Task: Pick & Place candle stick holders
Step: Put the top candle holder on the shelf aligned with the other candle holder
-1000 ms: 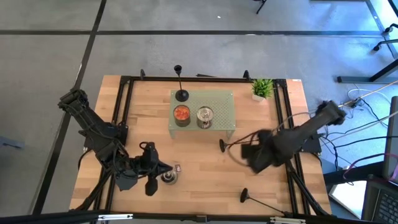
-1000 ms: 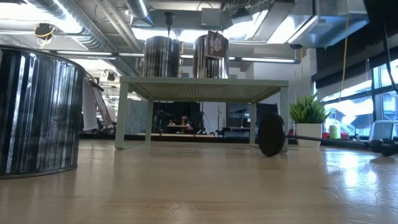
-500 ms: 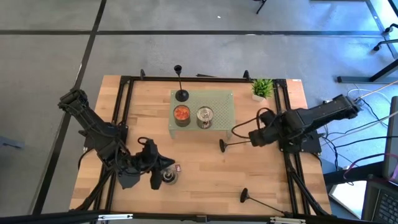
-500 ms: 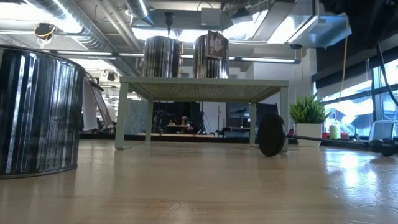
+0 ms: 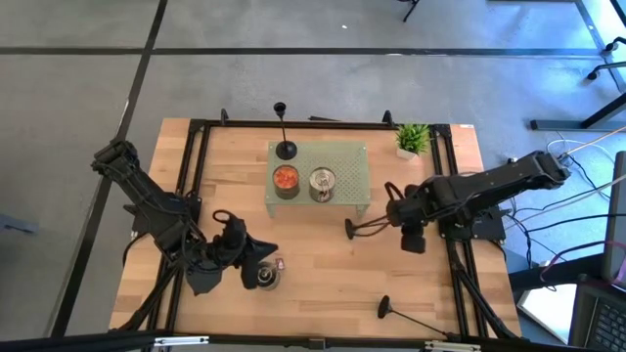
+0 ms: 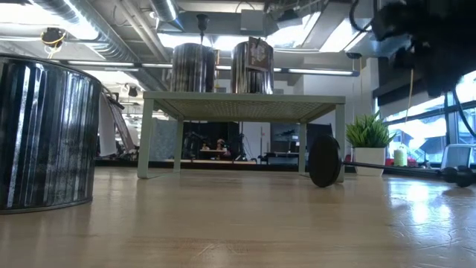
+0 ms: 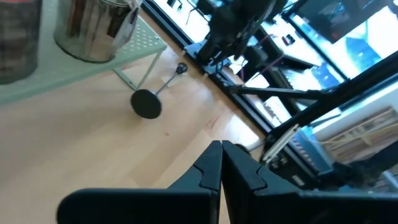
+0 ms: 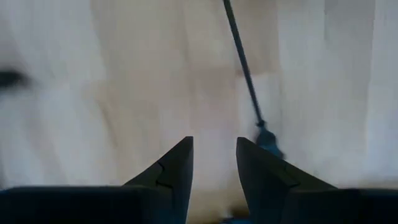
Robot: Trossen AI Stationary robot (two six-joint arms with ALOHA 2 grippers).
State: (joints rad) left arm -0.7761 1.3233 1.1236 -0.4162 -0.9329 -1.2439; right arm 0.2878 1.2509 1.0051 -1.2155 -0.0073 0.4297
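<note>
Three black candle stick holders are in view. One (image 5: pixel 284 132) stands upright at the back left corner of a pale green mesh shelf (image 5: pixel 352 166). A second (image 5: pixel 364 227) lies on its side on the desk (image 5: pixel 323 264) just in front of the shelf's right end, base toward the shelf. A third (image 5: pixel 406 315) lies flat near the desk's front edge on the right. The right claw (image 5: pixel 394 217) hovers over the cup end of the second holder, fingers (image 8: pixel 180 165) narrowly parted and holding nothing. The left claw (image 5: pixel 256 266) is raised at front left, fingers pressed together, beside a silver can (image 5: pixel 266 279). Two more cans, orange (image 5: pixel 285 178) and silver (image 5: pixel 322 181), stand on the shelf. A small potted plant (image 5: pixel 412 139) occupies the back right corner.
</note>
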